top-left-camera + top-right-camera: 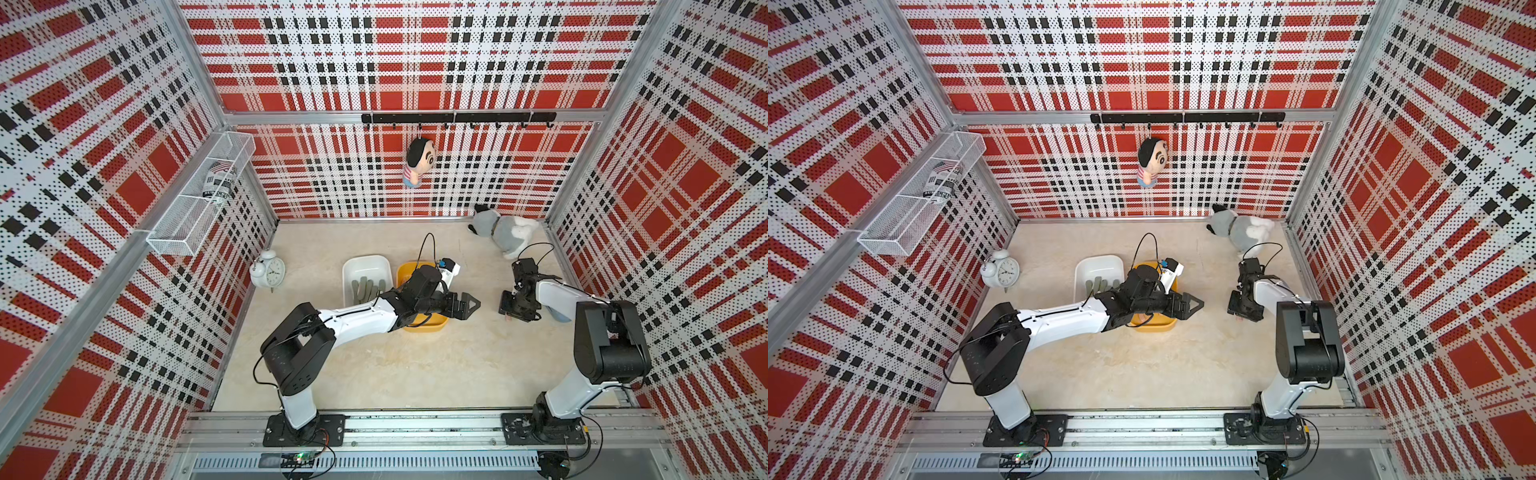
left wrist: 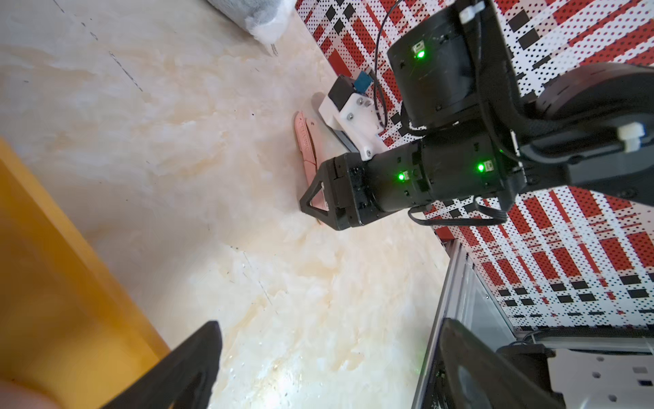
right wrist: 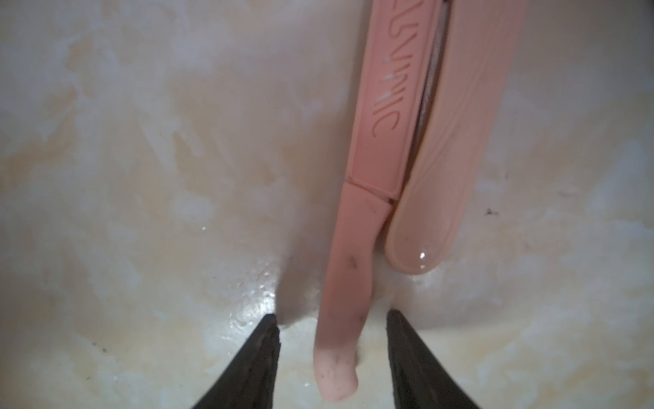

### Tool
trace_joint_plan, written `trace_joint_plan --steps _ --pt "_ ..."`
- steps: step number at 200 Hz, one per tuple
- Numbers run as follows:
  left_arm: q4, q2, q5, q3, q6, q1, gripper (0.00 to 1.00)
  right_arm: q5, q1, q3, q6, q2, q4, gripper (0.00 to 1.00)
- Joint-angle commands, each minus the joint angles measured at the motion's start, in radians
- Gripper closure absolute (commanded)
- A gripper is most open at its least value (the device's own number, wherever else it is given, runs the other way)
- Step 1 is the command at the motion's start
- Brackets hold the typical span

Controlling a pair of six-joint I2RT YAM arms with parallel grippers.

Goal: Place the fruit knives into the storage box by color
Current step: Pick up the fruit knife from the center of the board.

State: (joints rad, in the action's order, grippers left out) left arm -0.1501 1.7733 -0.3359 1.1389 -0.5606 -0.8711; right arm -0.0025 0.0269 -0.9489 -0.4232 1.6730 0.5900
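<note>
Two salmon pink fruit knives lie side by side on the marble table. In the right wrist view the nearer pink knife (image 3: 354, 248) runs down between the jaws, and the other pink knife (image 3: 442, 177) lies beside it. My right gripper (image 3: 332, 318) is open and points down, with a gap on each side of that knife's end. The left wrist view shows the pink pair (image 2: 304, 141) under the right gripper's finger (image 2: 313, 202). The white storage box (image 1: 365, 262) holds green knives (image 1: 368, 289). My left gripper (image 1: 465, 305) is open and empty over the right edge of the yellow storage box (image 1: 424, 328).
An alarm clock (image 1: 268, 270) stands at the left of the table and a plush dog (image 1: 505, 232) lies at the back right. A doll (image 1: 417, 162) hangs from the rear hook rail. A wire basket (image 1: 199, 195) is fixed to the left wall.
</note>
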Motion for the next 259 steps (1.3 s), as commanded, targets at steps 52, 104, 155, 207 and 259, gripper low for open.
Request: trace_joint_plan --steps 52,104,155,207,259 --pt "-0.03 -0.042 0.004 -0.015 -0.004 0.011 0.02 -0.033 -0.007 -0.005 0.025 0.041 -0.006 0.68" --pt "-0.034 -0.053 0.008 -0.035 -0.007 0.019 0.02 -0.032 0.027 -0.008 0.046 0.038 0.004 0.75" --pt "-0.033 -0.071 0.014 -0.051 -0.009 0.023 0.02 -0.012 0.081 -0.029 0.052 0.024 0.036 0.76" --pt "-0.033 -0.081 0.018 -0.064 -0.01 0.029 0.02 -0.008 0.086 -0.041 0.064 0.063 0.052 0.76" --pt "-0.036 -0.092 0.018 -0.074 -0.013 0.033 0.02 0.007 0.093 -0.064 0.071 0.095 0.072 0.62"
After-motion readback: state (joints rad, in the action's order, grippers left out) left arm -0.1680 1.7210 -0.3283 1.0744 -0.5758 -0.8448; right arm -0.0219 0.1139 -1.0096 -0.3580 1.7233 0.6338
